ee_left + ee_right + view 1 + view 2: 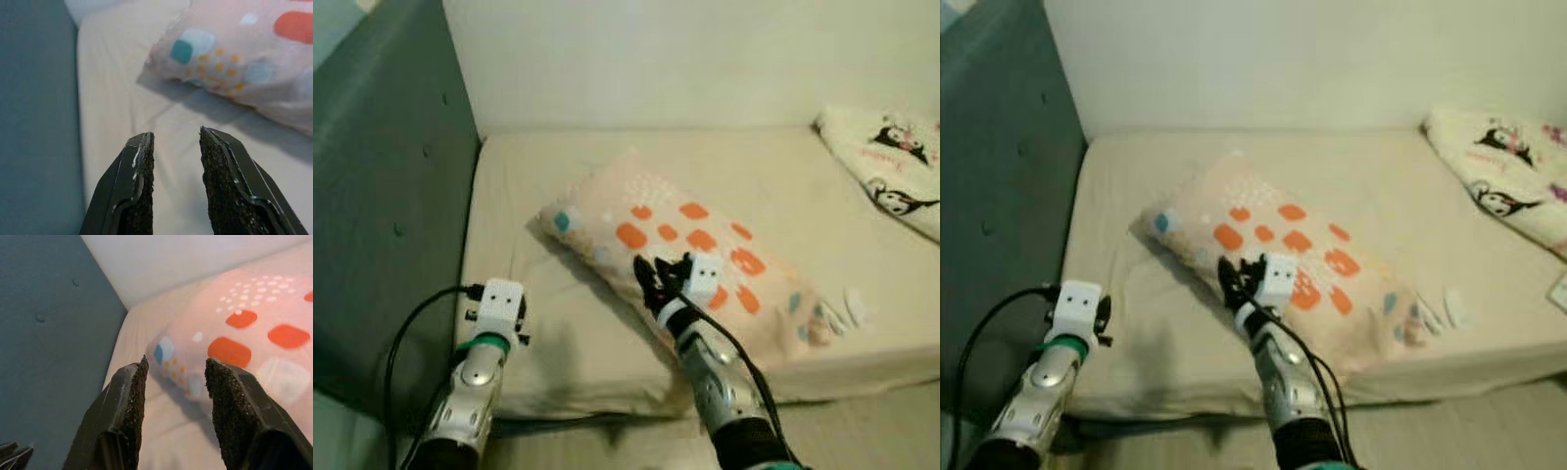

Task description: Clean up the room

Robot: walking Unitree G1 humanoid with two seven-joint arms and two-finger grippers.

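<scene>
A pale pink pillow [690,245] with orange and teal patches lies slantwise in the middle of a cream bed [793,181]. My right gripper [662,270] hovers over the pillow's near long edge, open, nothing between its fingers [129,396]; the right wrist view looks along the pillow [254,338] toward its teal-spotted corner. My left gripper [176,142] is open too. It is held over the bare sheet [117,88] by the bed's front left corner, a short way from the pillow's corner [195,49] and apart from it.
A grey-blue padded panel [382,196] runs along the bed's left side, with a white wall [705,59] behind. A cream blanket with cartoon prints [891,166] lies at the far right. Small white items [852,308] sit by the pillow's right end.
</scene>
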